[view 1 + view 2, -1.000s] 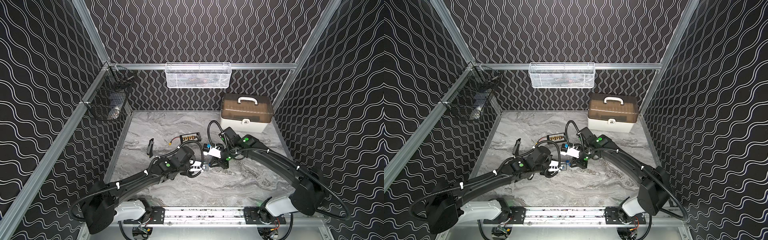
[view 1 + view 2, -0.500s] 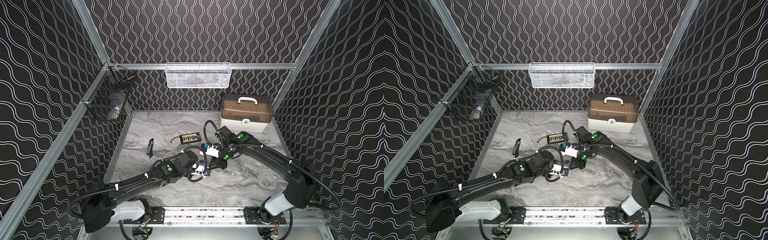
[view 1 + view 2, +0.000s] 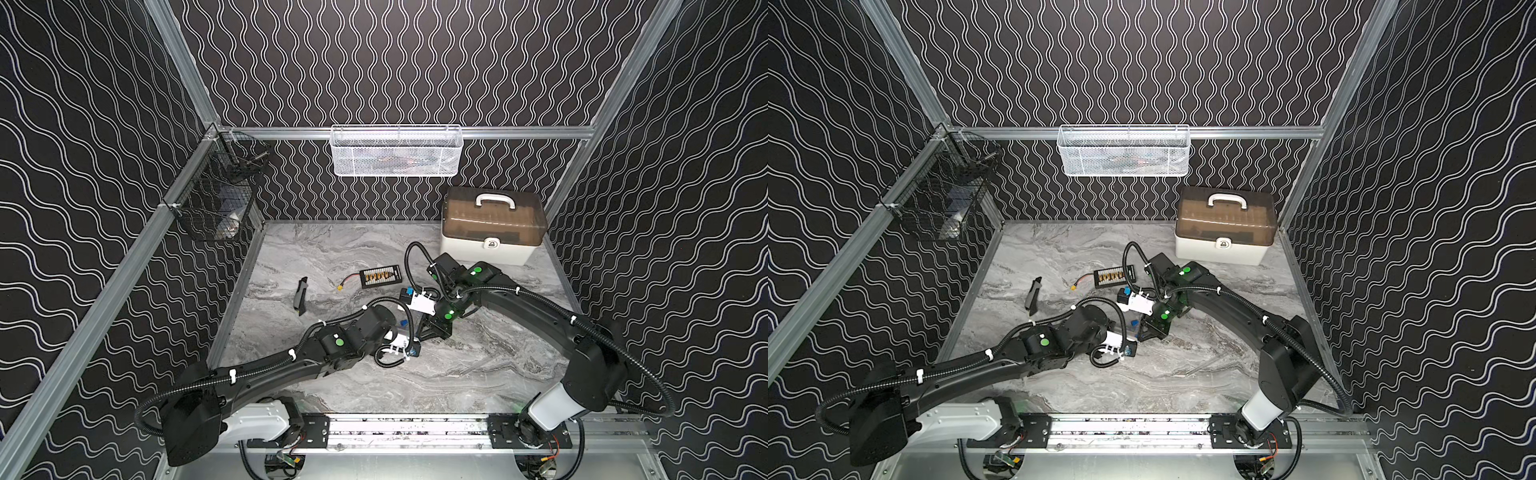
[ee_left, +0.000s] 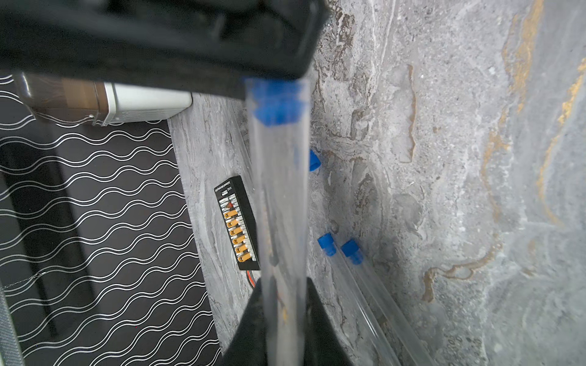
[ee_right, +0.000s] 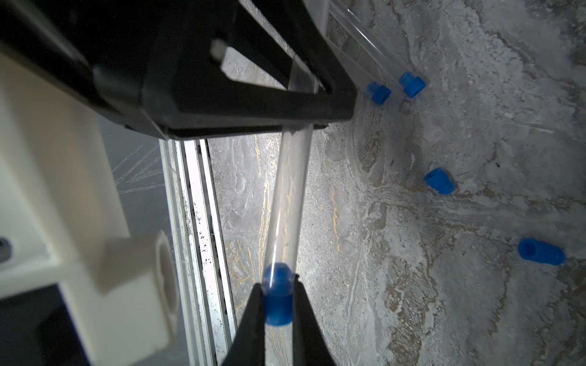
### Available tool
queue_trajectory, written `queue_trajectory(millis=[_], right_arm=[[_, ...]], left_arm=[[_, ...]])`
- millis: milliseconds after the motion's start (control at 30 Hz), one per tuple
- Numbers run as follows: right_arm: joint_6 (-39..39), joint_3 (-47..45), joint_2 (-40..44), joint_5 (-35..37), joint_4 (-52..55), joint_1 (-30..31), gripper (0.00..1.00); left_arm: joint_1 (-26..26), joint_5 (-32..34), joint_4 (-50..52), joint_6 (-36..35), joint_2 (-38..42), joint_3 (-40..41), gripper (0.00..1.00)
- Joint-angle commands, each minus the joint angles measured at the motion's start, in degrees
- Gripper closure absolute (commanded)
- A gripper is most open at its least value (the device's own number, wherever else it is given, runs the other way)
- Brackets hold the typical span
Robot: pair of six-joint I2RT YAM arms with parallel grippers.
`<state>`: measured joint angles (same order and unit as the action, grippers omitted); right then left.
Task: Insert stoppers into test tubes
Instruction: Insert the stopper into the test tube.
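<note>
Tube (image 4: 280, 196) spans the gap between the two arms, held above the desk (image 3: 478, 374) near its middle. The left pincer (image 4: 282, 285) is clamped on it, one finger on each side of the clear wall, some way down from the mouth. The right pincer (image 5: 278, 293) is clamped on a blue stopper (image 5: 278, 309) at the tube's open end. The stopper's nose sits inside the mouth (its blue shows through the clear wall in both wrist views). How deep it has gone I cannot tell. The tube runs straight from one pincer to the other.

In both top views the arms reach in from the near edge and meet, but wrists and cables hide the tips there.

Two capped tubes (image 4: 385, 305) lie side by side on the desk just beside the held one, nearly parallel, each with a blue plug in its mouth. Two loose stoppers (image 5: 439, 180) lie on their sides on bare desk, apart from each other and from the capped pair, the second (image 5: 540, 252) farther out.

A black board (image 4: 236, 226) with gold connectors lies flat beyond the held tube, not touching it. A lidded box (image 3: 492, 232) stands at the far right corner of the desk.
</note>
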<state>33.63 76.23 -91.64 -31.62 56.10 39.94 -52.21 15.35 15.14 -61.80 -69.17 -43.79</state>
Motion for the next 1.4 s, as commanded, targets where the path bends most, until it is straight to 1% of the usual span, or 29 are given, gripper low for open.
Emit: queue_trajectory(millis=[0, 67, 167, 233, 300, 400, 433, 500, 600, 667, 733, 833, 933, 1033, 1133, 1200, 1367], right_arm=[[-0.3, -0.6, 1.9, -6.6, -16.4, -0.4, 0.86], [-0.4, -1.8, 3.3, -7.2, -15.9, -1.3, 0.75], [-1.8, -4.3, 6.1, -8.1, -16.5, -3.0, 0.58], [-2.5, -5.7, 7.8, -8.8, -16.3, -4.1, 0.51], [-3.7, -6.8, 9.5, -9.6, -15.8, -5.7, 0.48], [-8.4, -9.2, 13.2, -9.5, -17.7, -9.4, 0.48], [-10.5, -10.4, 14.9, -8.8, -19.4, -10.6, 0.48], [-11.3, -14.0, 18.4, -6.9, -21.6, -11.6, 0.48], [-7.7, -18.9, 24.4, -4.8, -24.0, -11.1, 0.51], [-2.6, -21.9, 27.8, -1.6, -24.7, -8.4, 0.51], [5.0, -24.1, 30.5, 1.4, -24.6, -4.9, 0.51], [10.0, -24.2, 30.7, 4.9, -25.0, -1.7, 0.49], [13.6, -21.7, 28.6, 6.2, -22.4, -0.7, 0.48], [16.1, -21.3, 27.8, 6.7, -22.5, -0.3, 0.46], [18.0, -19.8, 26.1, 6.0, -21.1, 0.0, 0.47], [18.6, -19.1, 25.1, 5.4, -20.6, 0.5, 0.5], [19.5, -18.3, 23.5, 3.0, -20.4, 1.0, 0.62]], left_arm=[[-1.0, -11.7, -6.0, -2.9, 0.1, 0.6, 1.0], [0.0, -11.2, -6.2, -2.2, 0.0, 1.0, 1.0], [2.8, -12.5, -4.7, -2.0, 0.2, 1.2, 1.0], [4.3, -13.3, -3.7, -2.2, 0.6, 1.4, 1.0], [5.4, -13.8, -3.0, -1.8, 0.8, 1.6, 1.0], [6.6, -14.8, -2.4, 0.7, 1.5, 2.1, 1.0], [7.1, -15.5, -1.9, 2.3, 1.6, 2.1, 1.0], [8.4, -18.2, -0.4, 7.0, 1.5, 1.3, 1.0], [11.3, -24.3, 3.4, 15.1, 0.2, -0.8, 1.0], [12.2, -27.8, 5.1, 18.8, -0.9, -1.8, 1.0], [12.7, -30.8, 5.8, 21.5, -1.4, -2.1, 1.0], [12.9, -33.7, 6.5, 22.9, -1.9, -2.6, 1.0], [12.9, -35.2, 7.6, 22.4, -2.0, -3.1, 1.0], [12.9, -36.6, 9.6, 20.5, -2.4, -3.9, 1.0], [12.9, -37.1, 10.1, 19.7, -2.4, -4.2, 1.0], [13.0, -37.3, 10.0, 19.6, -2.5, -4.3, 1.0], [13.0, -37.6, 9.7, 19.6, -2.9, -4.7, 1.0]])
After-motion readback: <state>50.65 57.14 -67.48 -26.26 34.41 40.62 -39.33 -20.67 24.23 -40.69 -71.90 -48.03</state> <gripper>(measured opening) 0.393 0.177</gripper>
